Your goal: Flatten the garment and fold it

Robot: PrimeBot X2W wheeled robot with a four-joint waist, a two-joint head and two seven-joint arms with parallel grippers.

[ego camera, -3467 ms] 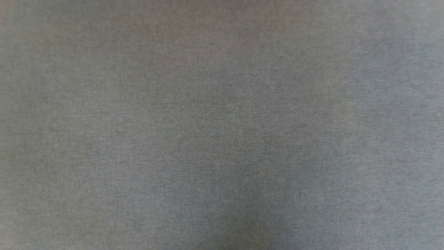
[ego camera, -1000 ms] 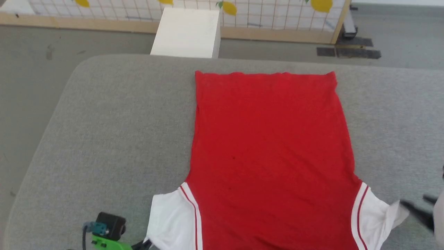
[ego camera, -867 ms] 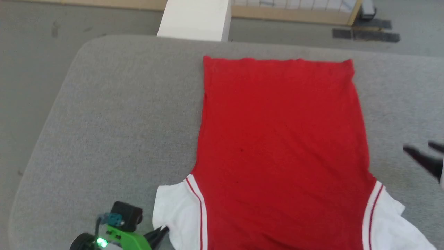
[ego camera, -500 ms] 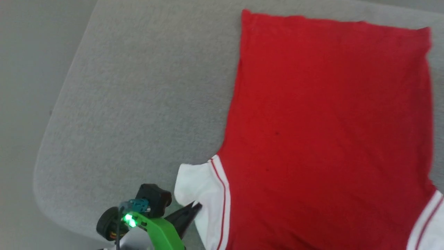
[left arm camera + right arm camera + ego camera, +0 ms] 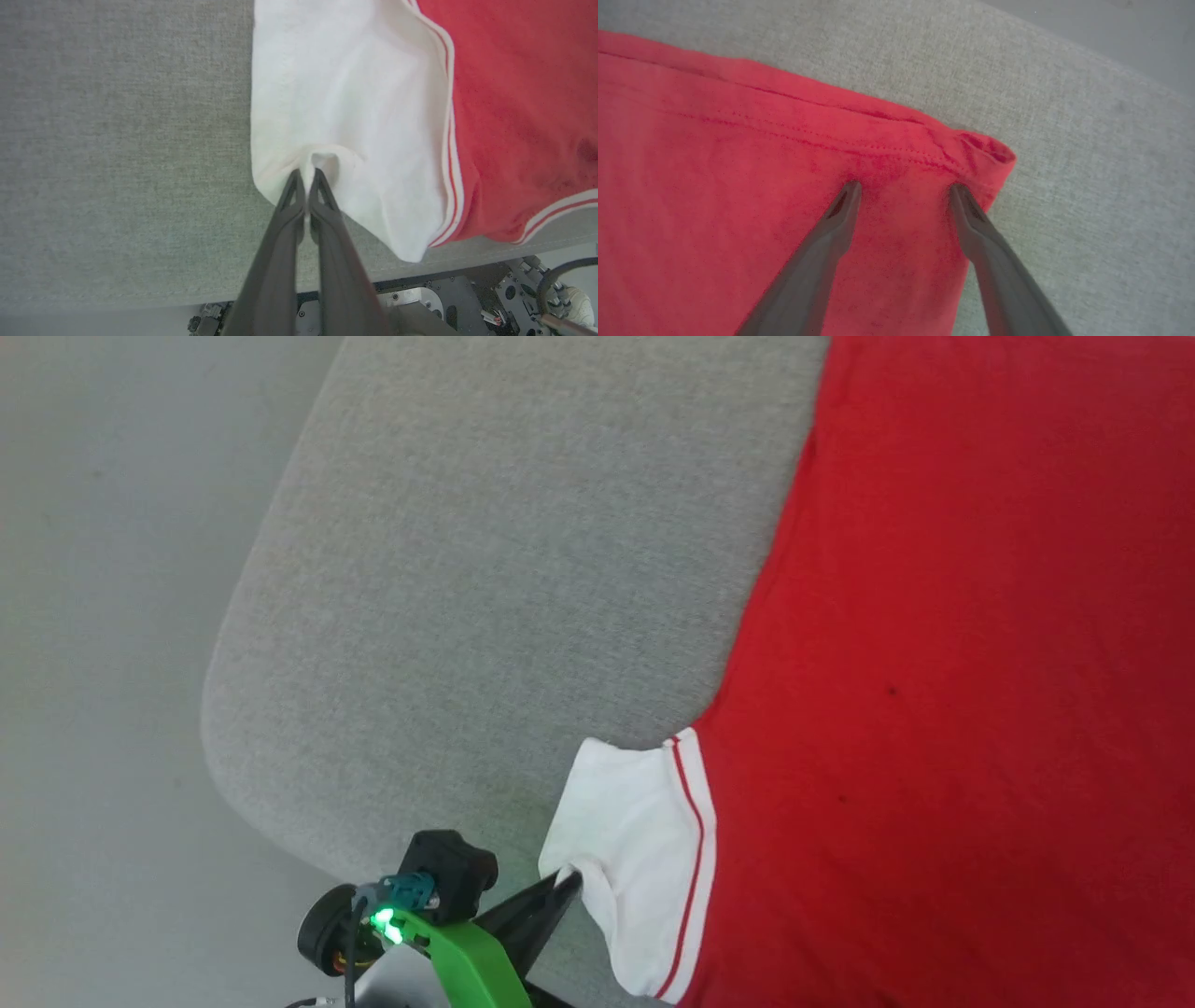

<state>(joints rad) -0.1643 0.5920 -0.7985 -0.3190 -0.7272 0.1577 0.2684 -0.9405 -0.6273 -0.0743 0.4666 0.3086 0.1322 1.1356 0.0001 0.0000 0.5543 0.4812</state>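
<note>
The garment (image 5: 952, 691) is a red jersey lying flat on the grey table, with a white sleeve panel (image 5: 639, 840) at its near left. My left gripper (image 5: 565, 882) is shut on the edge of that white sleeve (image 5: 345, 93). In the left wrist view the cloth puckers between its tips (image 5: 306, 173). My right gripper (image 5: 904, 188) stands open over a red hem corner of the garment (image 5: 714, 163), and both fingertips (image 5: 852, 189) rest against the cloth just inside the stitched hem.
The grey padded table (image 5: 485, 569) has a rounded corner at the left, with pale floor (image 5: 93, 616) beyond it. In the left wrist view, dark robot hardware (image 5: 444, 298) sits below the table's near edge. Bare table (image 5: 1087, 163) lies right of the hem corner.
The head camera has turned down and to the left, so the garment has slid to the right of the picture and looks larger. My left gripper keeps its hold on the white sleeve.
</note>
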